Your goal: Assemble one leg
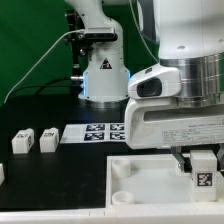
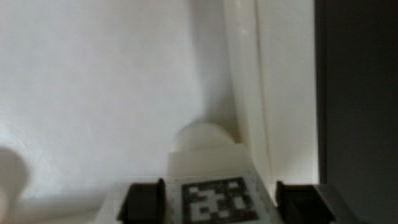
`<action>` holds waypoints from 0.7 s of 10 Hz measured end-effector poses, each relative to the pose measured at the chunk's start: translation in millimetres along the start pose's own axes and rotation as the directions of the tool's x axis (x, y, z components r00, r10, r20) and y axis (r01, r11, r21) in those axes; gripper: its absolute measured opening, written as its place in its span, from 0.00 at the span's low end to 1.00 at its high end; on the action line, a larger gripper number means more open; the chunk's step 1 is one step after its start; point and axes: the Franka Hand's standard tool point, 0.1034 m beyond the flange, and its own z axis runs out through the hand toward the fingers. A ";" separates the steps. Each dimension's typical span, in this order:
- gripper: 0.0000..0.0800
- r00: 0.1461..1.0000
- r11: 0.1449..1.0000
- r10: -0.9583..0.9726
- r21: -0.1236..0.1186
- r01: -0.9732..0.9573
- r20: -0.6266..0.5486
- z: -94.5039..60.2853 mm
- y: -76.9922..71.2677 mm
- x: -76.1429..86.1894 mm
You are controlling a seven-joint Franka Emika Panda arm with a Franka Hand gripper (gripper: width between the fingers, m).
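Observation:
My gripper [image 1: 203, 172] is at the exterior view's right, low over the large white tray [image 1: 140, 180]. It is shut on a white leg [image 1: 203, 176] with a black-and-white marker on its face. In the wrist view the leg [image 2: 217, 196] sits between the two dark fingers [image 2: 144, 202], directly above the tray's white surface [image 2: 107, 90] near its raised edge. Two more legs [image 1: 47, 139] [image 1: 22, 143] stand on the black table at the exterior view's left. Whether the held leg touches the tray cannot be told.
The marker board [image 1: 95, 132] lies flat behind the tray. The robot's white base [image 1: 103, 75] stands at the back centre with cables. A round socket [image 1: 121, 168] shows in the tray's near corner. A white object [image 1: 2, 172] is cut off at the left edge.

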 end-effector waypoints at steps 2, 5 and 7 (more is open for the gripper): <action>0.37 0.956 0.956 0.295 -0.020 -0.294 0.013 -0.9 4.5 2.6; 0.39 0.798 0.795 0.602 -0.063 -0.603 -0.035 -2.7 23.1 7.8; 0.40 0.718 0.714 0.693 -0.070 -0.696 -0.066 -3.8 33.3 10.2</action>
